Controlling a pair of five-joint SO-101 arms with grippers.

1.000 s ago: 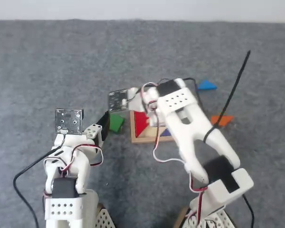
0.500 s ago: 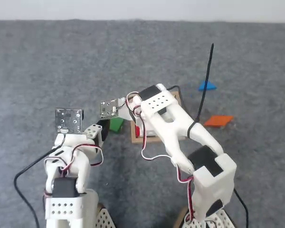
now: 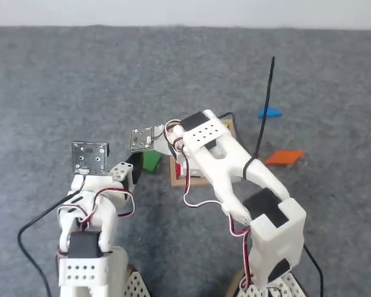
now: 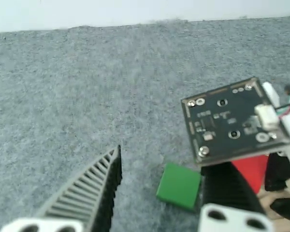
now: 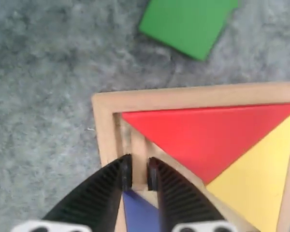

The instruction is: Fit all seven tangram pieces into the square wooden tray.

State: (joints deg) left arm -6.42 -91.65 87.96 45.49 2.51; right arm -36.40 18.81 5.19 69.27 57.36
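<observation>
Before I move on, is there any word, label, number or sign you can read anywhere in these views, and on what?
No text can be read anywhere.
circuit board: tiny printed marks, too small and blurred to read.
tray: bare wood, no print.
green piece, red piece, yellow piece, blue piece: plain colour, no marks.

We see the wooden tray (image 5: 104, 140) lying flat, with part of its floor still bare wood. Inside it, a large red triangle (image 5: 208, 137) sits along one rim, and a yellow triangle (image 5: 253, 188) lies flush against one of its short edges. A blue piece (image 5: 141, 215), partly hidden, is near a corner. A green square (image 5: 186, 21) lies flat just outside the tray. A small blue triangle (image 3: 269, 112) and an orange parallelogram (image 3: 284, 157) lie well apart from it.
</observation>
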